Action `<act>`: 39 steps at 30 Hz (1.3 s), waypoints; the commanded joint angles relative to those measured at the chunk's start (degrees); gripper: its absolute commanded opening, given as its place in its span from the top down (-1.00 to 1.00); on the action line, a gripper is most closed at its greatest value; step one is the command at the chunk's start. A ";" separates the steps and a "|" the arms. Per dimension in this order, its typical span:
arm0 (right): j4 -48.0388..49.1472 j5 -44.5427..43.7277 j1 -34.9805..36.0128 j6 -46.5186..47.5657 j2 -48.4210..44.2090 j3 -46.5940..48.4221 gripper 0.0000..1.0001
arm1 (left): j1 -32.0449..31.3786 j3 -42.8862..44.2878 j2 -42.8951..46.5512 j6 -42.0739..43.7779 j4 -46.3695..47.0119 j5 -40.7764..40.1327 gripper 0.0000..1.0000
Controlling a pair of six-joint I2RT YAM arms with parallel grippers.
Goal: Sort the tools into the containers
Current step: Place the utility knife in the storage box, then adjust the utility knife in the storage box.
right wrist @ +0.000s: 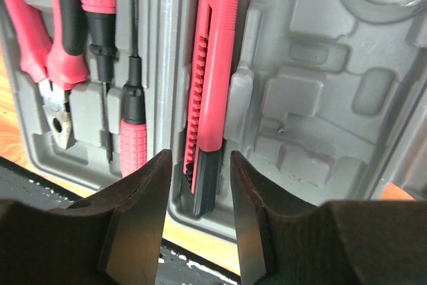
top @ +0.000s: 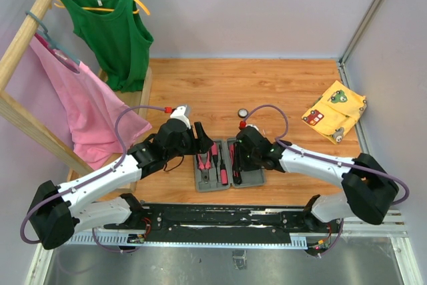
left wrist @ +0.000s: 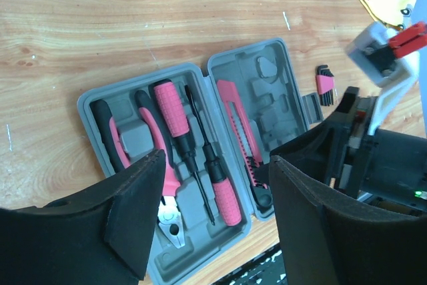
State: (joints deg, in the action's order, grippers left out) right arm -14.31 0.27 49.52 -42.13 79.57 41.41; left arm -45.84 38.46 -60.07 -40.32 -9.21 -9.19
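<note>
The grey tool case [top: 253, 175] lies open near the table's front edge. In the left wrist view its left half [left wrist: 93, 101] holds pliers [left wrist: 157, 138] and two screwdrivers [left wrist: 175, 115]. Its right half holds the pink cutter [left wrist: 241, 135]. My left gripper [left wrist: 217, 201] is open and empty above the case's far edge. My right gripper [right wrist: 198, 188] is open, its fingers on either side of the cutter's [right wrist: 212, 58] black end without gripping it. A set of hex keys [left wrist: 324, 85] lies on the wood beside the case. The round black-white disc [top: 243, 113] lies behind the case.
A yellow patterned cloth [top: 334, 111] lies at the right back. A wooden rack with a green top [top: 113, 31] and a pink garment [top: 83, 108] stands at the left. The black rail [top: 227, 217] runs along the near edge. My right arm [left wrist: 373, 158] is close beside the case.
</note>
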 commanded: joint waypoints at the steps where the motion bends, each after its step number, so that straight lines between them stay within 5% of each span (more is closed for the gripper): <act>1: -1.88 -3.16 -0.36 2.05 -4.79 0.07 0.17 | -0.21 0.50 -0.51 1.29 0.59 -0.70 -0.34; 14: -2.47 -1.46 -1.86 5.68 -6.10 0.42 0.56 | -2.31 -2.60 -4.99 3.05 3.50 1.14 -0.08; 39: -1.78 0.58 -2.03 4.31 4.89 1.47 0.72 | -5.31 -3.51 -15.97 5.86 8.26 1.94 0.13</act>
State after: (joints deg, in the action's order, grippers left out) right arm -14.87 2.81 48.03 -37.23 81.67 43.13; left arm -50.46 35.62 -75.09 -35.75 -3.27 -7.73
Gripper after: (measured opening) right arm 0.150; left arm 0.439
